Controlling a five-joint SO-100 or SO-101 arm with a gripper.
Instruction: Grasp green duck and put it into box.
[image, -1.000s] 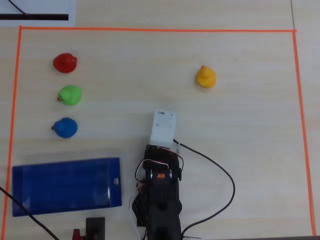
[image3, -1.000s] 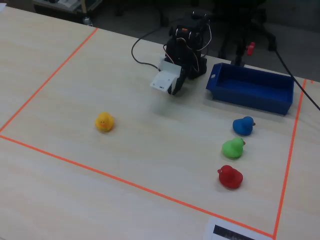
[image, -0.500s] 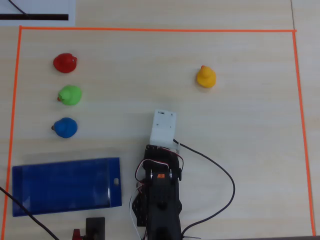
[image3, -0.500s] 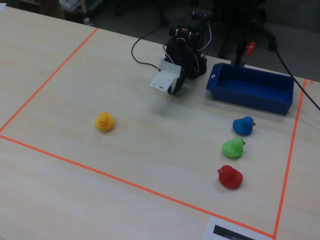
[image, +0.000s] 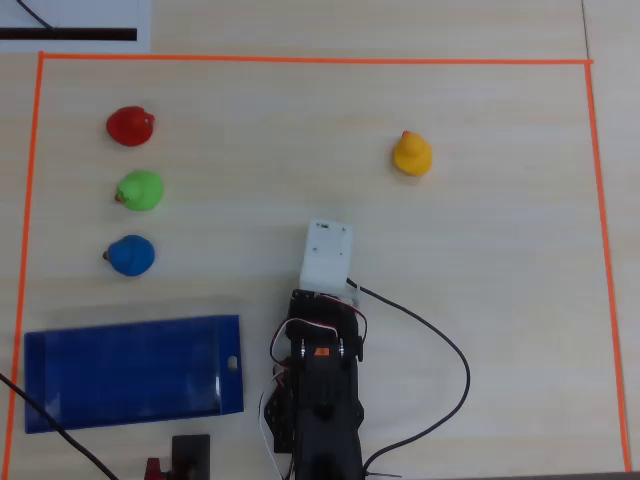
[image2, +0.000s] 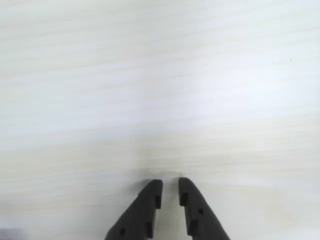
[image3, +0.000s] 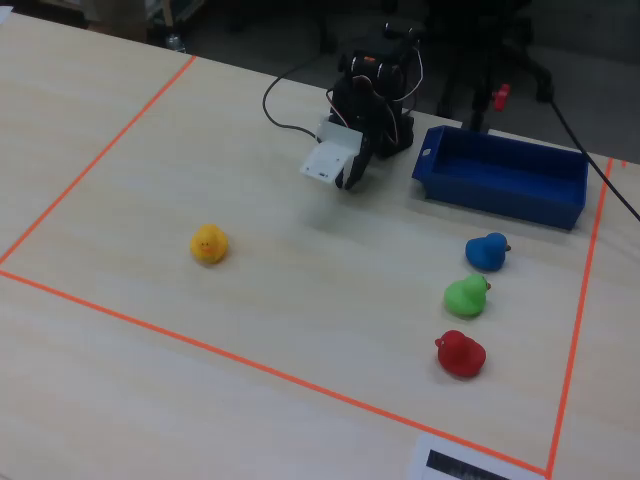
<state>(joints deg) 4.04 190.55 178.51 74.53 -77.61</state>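
The green duck (image: 140, 190) sits on the table at the left of the overhead view, between a red duck and a blue duck; in the fixed view it (image3: 467, 295) is at the right. The dark blue box (image: 130, 372) lies at the lower left of the overhead view and stands empty in the fixed view (image3: 500, 175). My gripper (image2: 170, 182) is folded back near the arm base, far from the green duck. Its jaws stand almost together with a thin slit and hold nothing. In the overhead view the white wrist housing (image: 326, 255) hides the fingers.
A red duck (image: 130, 126), a blue duck (image: 131, 254) and a yellow duck (image: 412, 153) stand on the light wooden table. Orange tape (image: 300, 59) frames the work area. A black cable (image: 450, 370) loops to the right of the arm base.
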